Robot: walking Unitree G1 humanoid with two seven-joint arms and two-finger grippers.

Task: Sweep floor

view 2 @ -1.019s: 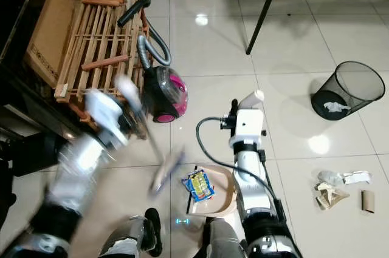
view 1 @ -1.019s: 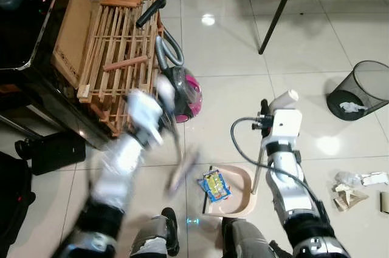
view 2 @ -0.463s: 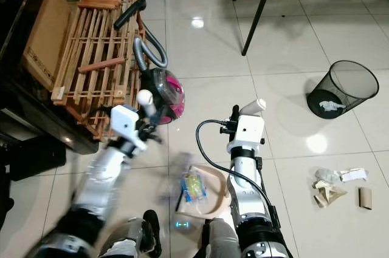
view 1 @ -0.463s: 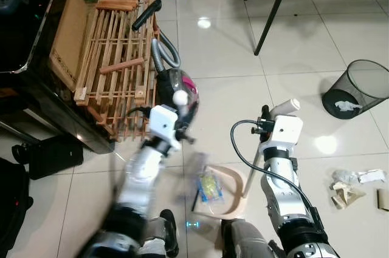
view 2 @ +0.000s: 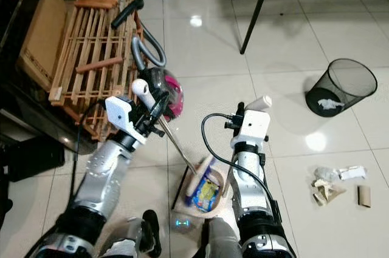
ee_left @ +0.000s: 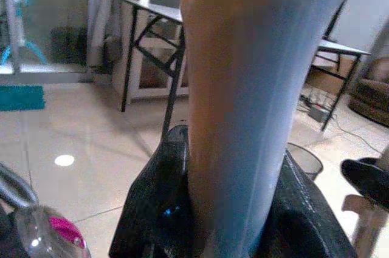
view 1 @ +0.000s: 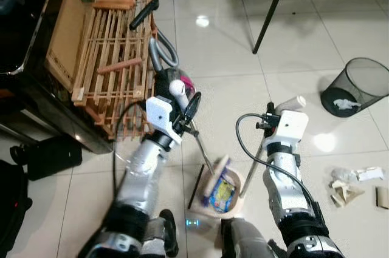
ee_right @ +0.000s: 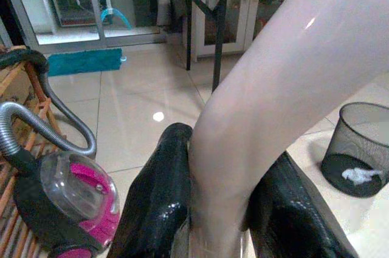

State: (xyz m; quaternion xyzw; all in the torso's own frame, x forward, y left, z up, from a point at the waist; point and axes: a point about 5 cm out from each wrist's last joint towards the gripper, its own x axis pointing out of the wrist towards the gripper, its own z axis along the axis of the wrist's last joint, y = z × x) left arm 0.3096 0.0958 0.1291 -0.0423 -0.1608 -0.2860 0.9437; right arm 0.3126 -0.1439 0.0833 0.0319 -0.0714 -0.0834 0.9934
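Broom with a thin metal shaft and pale handle [view 1: 200, 142] is held slanted by the left gripper [view 1: 182, 109], its head resting in the beige plastic dustpan [view 1: 209, 200] on the glossy tiled floor [view 1: 231, 45], against a yellow-and-blue snack wrapper [view 1: 223, 192]. The dustpan's upright white handle [view 2: 258, 105] is pinched between the black fingers [ee_right: 161, 197] of the right gripper [view 1: 284, 112]. For the step to be done well, the pan's lip should be kept flat on the tiles while the wrapper is drawn fully inside by short strokes. The left arm is reached forward, forearm raised, its fingers [ee_left: 152, 209] clamped around the broom handle; the right forearm is held nearly level.
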